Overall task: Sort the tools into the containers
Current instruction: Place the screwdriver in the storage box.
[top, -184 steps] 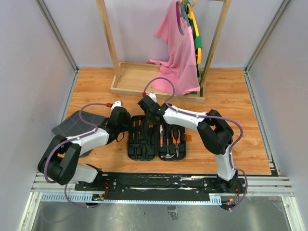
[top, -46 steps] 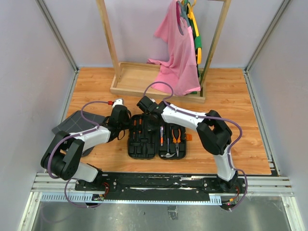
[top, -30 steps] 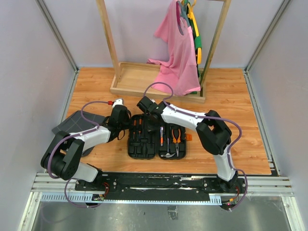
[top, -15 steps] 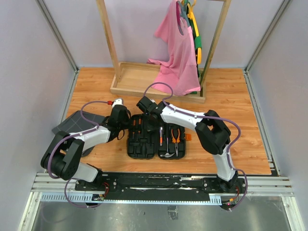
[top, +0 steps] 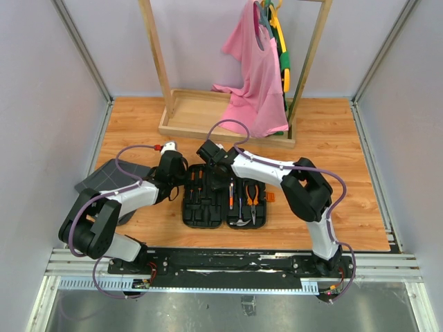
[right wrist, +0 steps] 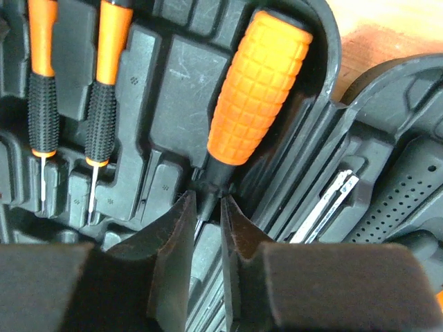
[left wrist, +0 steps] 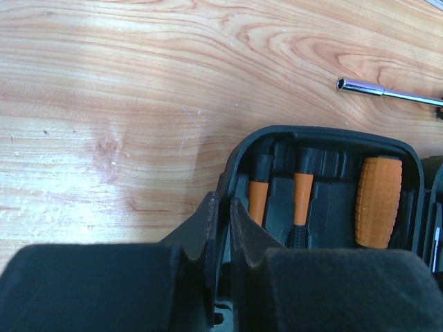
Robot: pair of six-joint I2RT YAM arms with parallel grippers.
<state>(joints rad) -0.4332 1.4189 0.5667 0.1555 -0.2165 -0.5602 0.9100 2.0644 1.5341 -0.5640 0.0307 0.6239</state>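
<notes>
1 tool case (top: pixel 196 216) w/ 2 slim screwdrivers (right wrist: pixel 104 104), 1 fat orange driver (right wrist: pixel 259 83), 1 pr pliers (top: pixel 254 194), 1 hammer (top: pixel 240 221); 1 chrome shaft (left wrist: pixel 387 91) loose.

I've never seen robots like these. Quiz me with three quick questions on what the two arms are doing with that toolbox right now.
1. True or false: the tool case lies open.
2. What does the left gripper pinch? A the case's rim; B the hammer; C the pink shirt.
3. Fill in: the right gripper has its fingers either side of the neck of the fat orange-handled ____.
Key: 1 true; 2 A; 3 screwdriver.
</notes>
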